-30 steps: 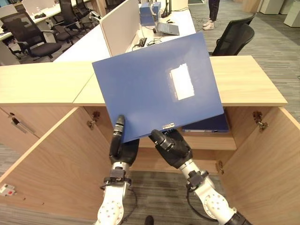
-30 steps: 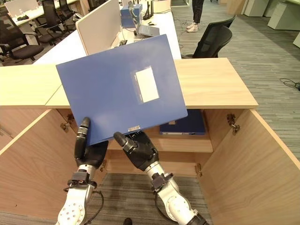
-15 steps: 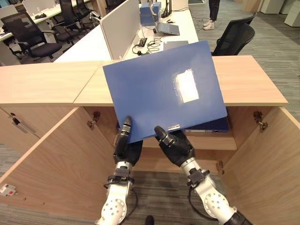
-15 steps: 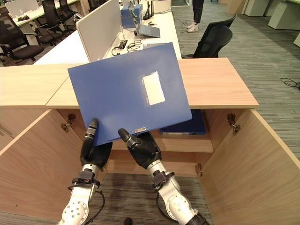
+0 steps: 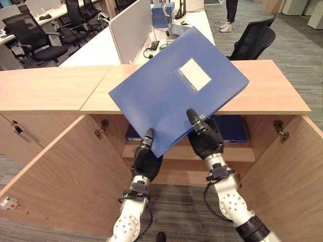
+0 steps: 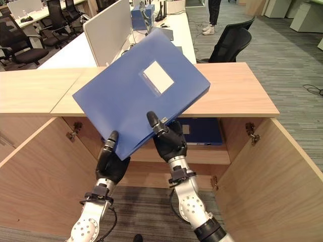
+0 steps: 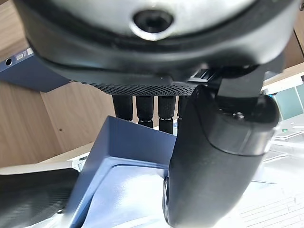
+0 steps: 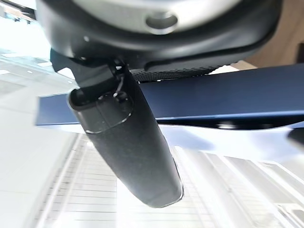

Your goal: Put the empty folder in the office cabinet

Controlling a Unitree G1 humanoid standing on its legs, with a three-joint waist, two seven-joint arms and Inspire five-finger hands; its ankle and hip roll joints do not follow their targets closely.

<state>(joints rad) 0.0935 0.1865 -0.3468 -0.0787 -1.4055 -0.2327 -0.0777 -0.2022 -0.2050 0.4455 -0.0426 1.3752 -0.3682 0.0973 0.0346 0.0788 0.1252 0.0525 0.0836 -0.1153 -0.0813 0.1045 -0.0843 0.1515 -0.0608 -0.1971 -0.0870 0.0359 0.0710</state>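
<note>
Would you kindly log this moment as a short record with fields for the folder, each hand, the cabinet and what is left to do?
folder: blue folder, held tilted in the air above the open cabinet, white label facing up
left hand: left hand pinching the folder's near lower edge, thumb on top
right hand: right hand open at the folder's lower-right edge, thumb on top
cabinet: office cabinet, both doors open; another dark blue folder lies on its shelf
remaining: folder not yet on the shelf

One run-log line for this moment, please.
folder: held tilted above cabinet | left hand: gripping | right hand: open | shelf: another folder
</note>
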